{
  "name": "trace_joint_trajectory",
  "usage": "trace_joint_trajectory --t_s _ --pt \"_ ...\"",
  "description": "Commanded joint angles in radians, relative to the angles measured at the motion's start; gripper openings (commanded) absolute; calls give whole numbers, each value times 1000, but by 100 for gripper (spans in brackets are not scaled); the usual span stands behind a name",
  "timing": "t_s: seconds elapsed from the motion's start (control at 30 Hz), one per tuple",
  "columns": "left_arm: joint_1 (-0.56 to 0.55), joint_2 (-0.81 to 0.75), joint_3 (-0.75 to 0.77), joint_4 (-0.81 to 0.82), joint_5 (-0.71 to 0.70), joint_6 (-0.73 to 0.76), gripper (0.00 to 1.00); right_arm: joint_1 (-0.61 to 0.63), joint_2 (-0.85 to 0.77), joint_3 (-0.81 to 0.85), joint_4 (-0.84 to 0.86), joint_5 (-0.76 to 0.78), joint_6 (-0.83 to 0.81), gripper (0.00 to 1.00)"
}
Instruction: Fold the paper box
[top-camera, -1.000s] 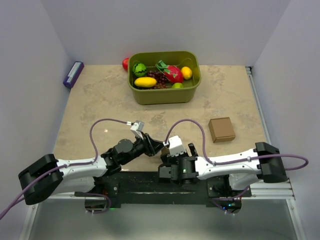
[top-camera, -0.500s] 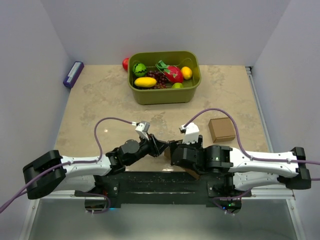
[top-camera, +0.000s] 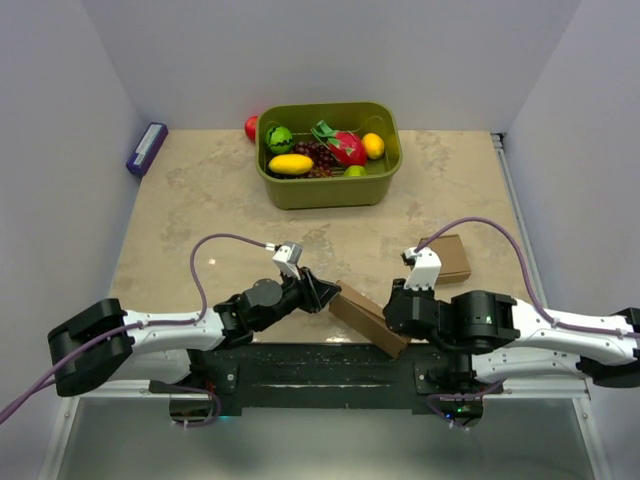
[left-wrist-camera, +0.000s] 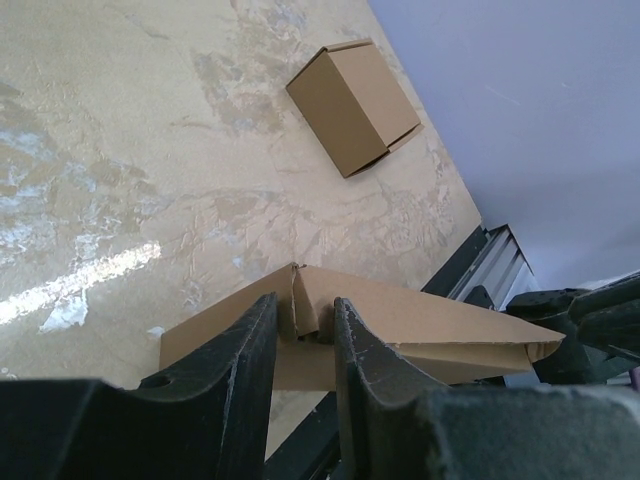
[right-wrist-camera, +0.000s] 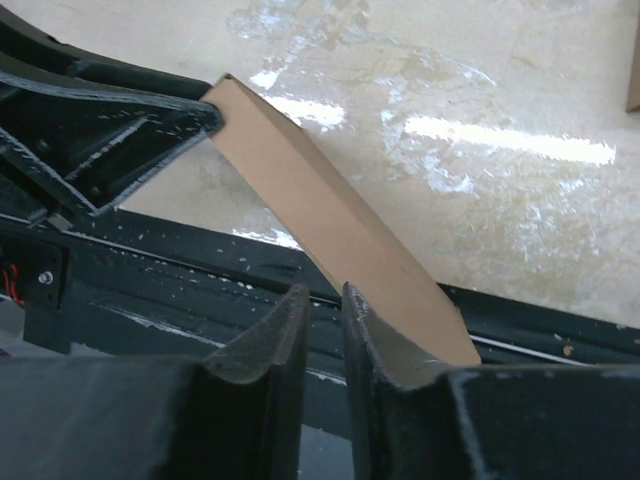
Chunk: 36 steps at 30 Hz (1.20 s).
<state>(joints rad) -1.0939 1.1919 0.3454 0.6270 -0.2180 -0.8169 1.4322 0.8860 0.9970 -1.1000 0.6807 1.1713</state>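
**Carton hangs between both arms at the table's near edge**

Nearest is the long black mounting plate (top-camera: 300, 362) that carries both arm bases. Just above it the paper box (top-camera: 366, 321), a brown corrugated cardboard carton, slants across the plate's far edge and out over the beige marbled table (top-camera: 200, 200).

The left gripper (top-camera: 327, 294) holds the box's far-left corner. In the left wrist view the black fingers (left-wrist-camera: 238, 352) pinch a creased corner of the paper box (left-wrist-camera: 420, 322) between them. The right wrist view shows the same grip on the upper end of the paper box (right-wrist-camera: 330, 225).

The right gripper (top-camera: 393, 322) sits at the box's near-right end. Its fingers (right-wrist-camera: 285, 325) stand close together with only a narrow dark slit between them. The cardboard runs past one fingertip, and it is unclear whether it is actually nipped.

Farther out on the right stands a small closed brown cardboard cube (top-camera: 448, 260), apart from the box. The right arm's white wrist block (top-camera: 422, 268) covers its near-left corner.

Beyond, at centre, a rectangular olive-green plastic tub (top-camera: 330, 192) holds colourful toy fruit (top-camera: 291, 164). A small red round object (top-camera: 251, 127) peeks out behind the tub's left corner. A purple-blue rectangular block (top-camera: 147, 149) lies at the far-left edge, against the wall.
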Motion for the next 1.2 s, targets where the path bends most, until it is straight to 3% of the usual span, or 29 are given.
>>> trace_joint_trajectory --t_s 0.0,0.67,1.0,1.1,1.17 --pt "-14 52 -29 -250 -6 65 29 -1 -19 -35 -112 -26 88 18" --pt "-18 51 -19 -274 -17 67 29 -1 -13 -164 -67 -121 142 10" --pt "-21 41 -22 -280 -26 71 28 0 -42 -308 -29 -222 212 9" --pt "-24 32 -29 -277 -27 81 28 0 -41 -281 -14 -199 196 10" --pt "-26 25 -39 -276 -29 87 28 -1 -22 -236 -21 -161 169 15"
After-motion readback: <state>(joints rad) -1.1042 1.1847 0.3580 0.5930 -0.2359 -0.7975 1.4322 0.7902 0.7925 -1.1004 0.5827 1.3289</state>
